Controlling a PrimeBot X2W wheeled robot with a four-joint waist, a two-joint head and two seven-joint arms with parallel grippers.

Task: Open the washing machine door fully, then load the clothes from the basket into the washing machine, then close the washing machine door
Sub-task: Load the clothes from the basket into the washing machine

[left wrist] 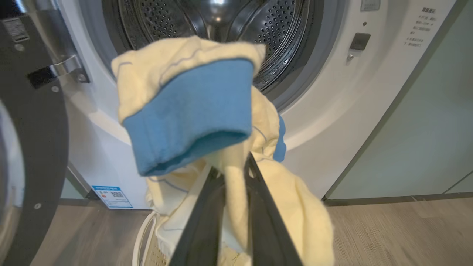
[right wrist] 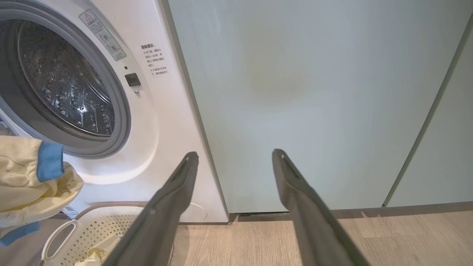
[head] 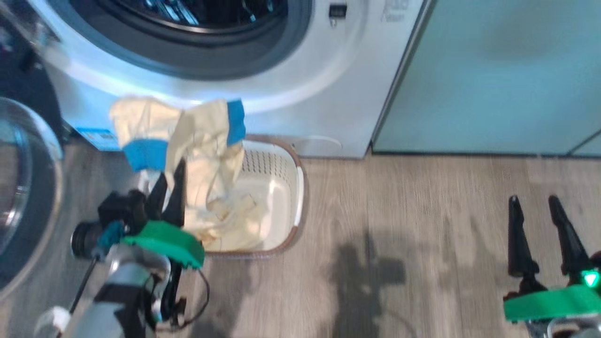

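Observation:
My left gripper (head: 170,174) is shut on the clothes (head: 197,141), a pale yellow bundle with blue trim lifted above the basket (head: 296,188). In the left wrist view the fingers (left wrist: 258,207) pinch the cream cloth, and the clothes (left wrist: 192,111) hang in front of the drum mouth. The washing machine (head: 300,84) stands just behind the basket, and its steel drum (left wrist: 221,22) shows through the open mouth. The washing machine door (head: 23,188) is swung open at the left. More cream cloth lies in the basket. My right gripper (head: 535,206) is open over the floor at the lower right, holding nothing.
Pale teal cabinet doors (head: 497,75) stand to the right of the washer. Wooden floor (head: 422,244) stretches between the basket and my right gripper. The basket's white handle (right wrist: 59,236) shows in the right wrist view, low at the left.

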